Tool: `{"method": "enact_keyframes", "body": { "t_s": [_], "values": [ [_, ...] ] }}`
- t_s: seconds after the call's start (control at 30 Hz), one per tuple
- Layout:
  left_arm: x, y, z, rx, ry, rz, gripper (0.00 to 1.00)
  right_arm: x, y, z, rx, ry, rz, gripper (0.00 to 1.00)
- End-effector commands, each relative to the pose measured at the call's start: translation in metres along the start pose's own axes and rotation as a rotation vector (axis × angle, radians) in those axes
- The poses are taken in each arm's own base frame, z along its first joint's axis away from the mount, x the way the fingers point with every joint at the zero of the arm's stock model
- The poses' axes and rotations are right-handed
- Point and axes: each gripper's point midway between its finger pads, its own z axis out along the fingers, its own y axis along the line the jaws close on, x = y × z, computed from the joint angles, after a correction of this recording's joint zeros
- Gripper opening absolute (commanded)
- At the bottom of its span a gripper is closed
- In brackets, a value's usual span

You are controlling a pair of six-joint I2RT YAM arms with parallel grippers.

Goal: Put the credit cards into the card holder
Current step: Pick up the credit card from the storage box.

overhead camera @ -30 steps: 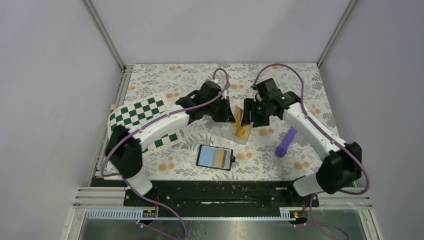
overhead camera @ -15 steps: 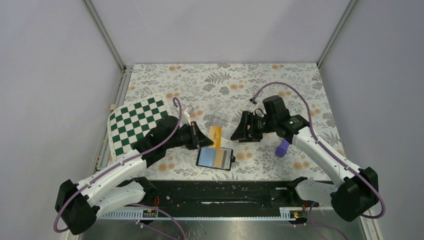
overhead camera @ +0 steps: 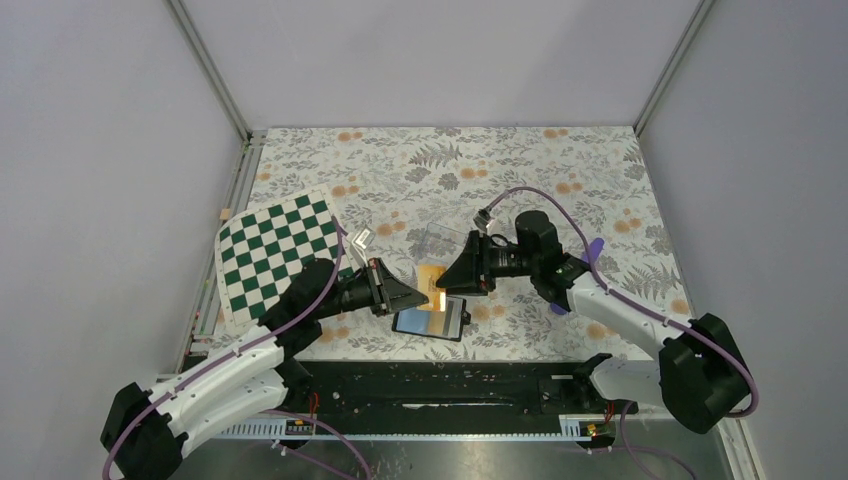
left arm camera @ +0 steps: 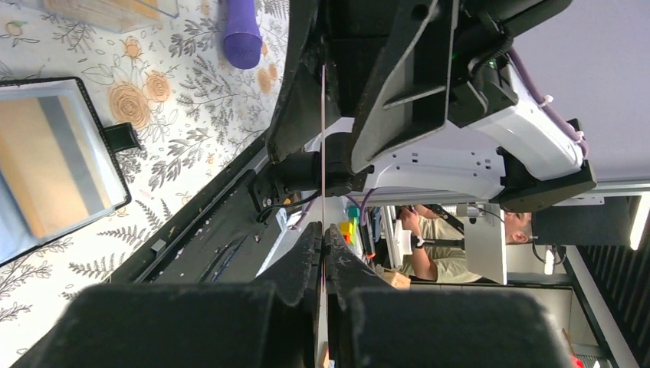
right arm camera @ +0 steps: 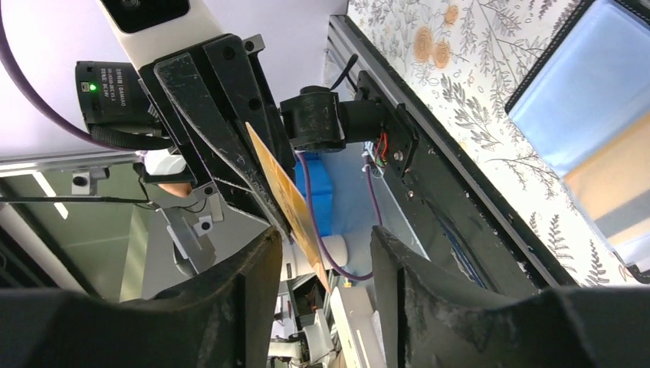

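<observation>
Where the arms meet: over the 12 o'clock edge of the wallet, as seen from overhead, the two grippers point tip to tip.
Left gripper (overhead camera: 416, 296): points in from 9 o'clock; fingers pressed together on one end of a card.
Card (right arm camera: 288, 196): orange-yellow, held clear of the table (overhead camera: 520, 160); its free end lies in the gap of the right gripper.
Right gripper (right arm camera: 326, 264): points in from 3 o'clock; fingers apart, one on each side of the card's free end; contact cannot be made out.
Wallet (overhead camera: 430, 321): black, open and flat at 6 o'clock of the table's middle; pale blue inside with an orange band.
Clear box (overhead camera: 444, 242): just beyond the wallet at 12 o'clock; orange cards inside.
Purple cylinder (left arm camera: 242, 34): at 3 o'clock, partly behind the right arm.
Checkered board (overhead camera: 268, 247): at 9 o'clock.
</observation>
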Motion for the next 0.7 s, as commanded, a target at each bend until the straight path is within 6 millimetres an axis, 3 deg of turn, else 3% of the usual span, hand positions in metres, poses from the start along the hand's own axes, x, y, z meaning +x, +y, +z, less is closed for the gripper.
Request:
{"method": "enact_keyframes", "body": {
  "t_s": [0.0, 0.13, 0.3, 0.33, 0.43, 0.53, 0.67],
  "values": [
    [-0.005, -0.029, -0.001, 0.114, -0.008, 0.025, 0.0, 0.0, 0.024, 0.002, -0.102, 0.031, -0.039, 0.51],
    [-0.005, -0.027, 0.002, 0.11, -0.003, 0.016, 0.0, -0.001, 0.035, 0.001, -0.163, 0.029, -0.047, 0.41],
    [-0.009, -0.02, 0.005, 0.083, -0.023, -0.002, 0.0, 0.004, 0.039, -0.001, -0.192, 0.058, -0.043, 0.13],
    [-0.01, -0.019, 0.006, 0.08, -0.025, -0.006, 0.04, 0.006, 0.039, -0.001, -0.189, 0.059, -0.044, 0.03],
    [-0.007, -0.011, 0.009, 0.047, -0.011, -0.035, 0.25, 0.007, 0.036, -0.002, -0.178, 0.053, -0.049, 0.0],
    [-0.007, 0.009, 0.011, -0.05, -0.007, -0.043, 0.41, 0.009, 0.011, -0.001, -0.057, 0.043, -0.039, 0.0],
    [-0.004, 0.056, 0.002, -0.301, 0.027, -0.052, 0.47, 0.011, -0.029, -0.005, 0.125, 0.002, -0.055, 0.0]
  ]
}}
